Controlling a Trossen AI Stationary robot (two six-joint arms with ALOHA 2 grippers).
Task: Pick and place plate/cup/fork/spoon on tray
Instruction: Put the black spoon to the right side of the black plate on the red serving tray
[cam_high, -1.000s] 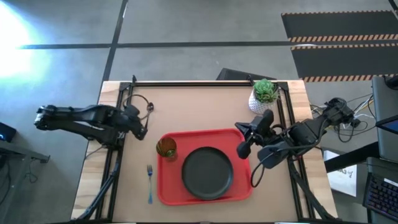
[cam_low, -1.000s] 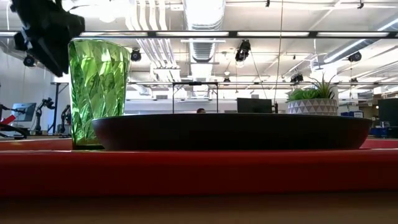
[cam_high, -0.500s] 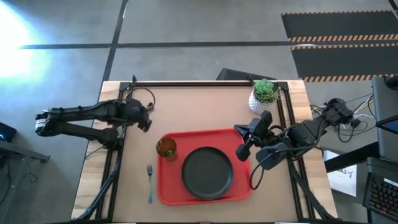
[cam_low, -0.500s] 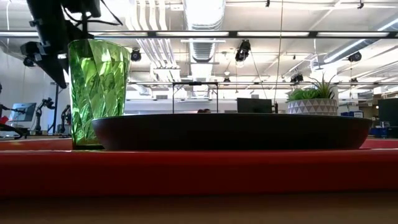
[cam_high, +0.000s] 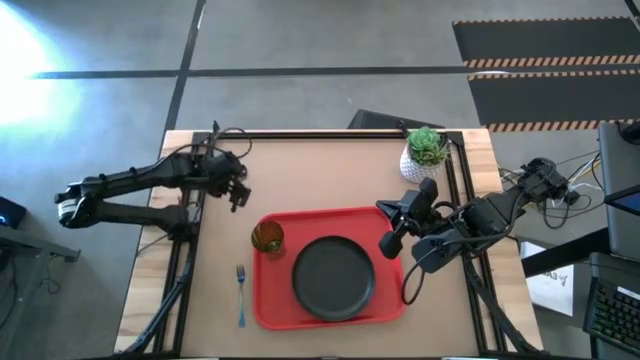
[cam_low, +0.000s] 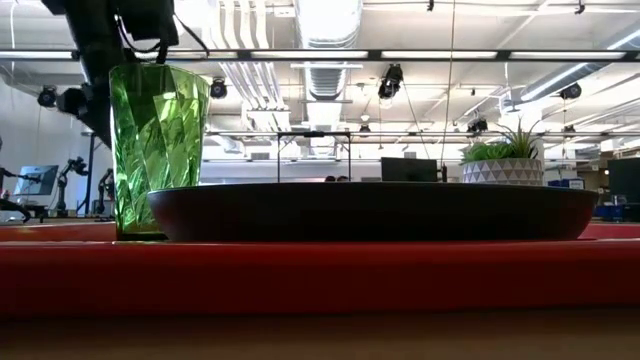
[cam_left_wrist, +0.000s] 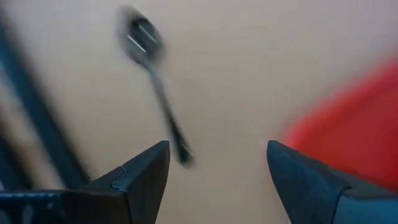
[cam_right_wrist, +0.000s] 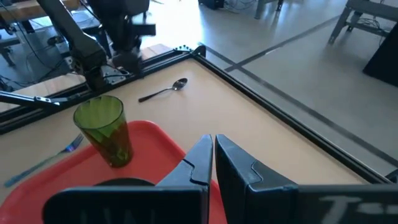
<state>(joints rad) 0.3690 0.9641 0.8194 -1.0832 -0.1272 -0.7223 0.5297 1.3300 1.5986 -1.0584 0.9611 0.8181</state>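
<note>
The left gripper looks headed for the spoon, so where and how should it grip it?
Grip the spoon at mid-handle from above, open left gripper fingers straddling the thin handle crosswise. It lies flat on the table, so the slim handle likely fits between them better than the oval bowl.

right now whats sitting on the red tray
The plate and the cup stand on the tray. Whatever lies under the plate is covered.

Bright ceiling strip lights (cam_low: 330, 55) backlight the low view and make the cup (cam_low: 157, 150) glow, a white glare washes the floor (cam_high: 30, 40) in the high view, and the left wrist view smears the spoon (cam_left_wrist: 152, 81).
</note>
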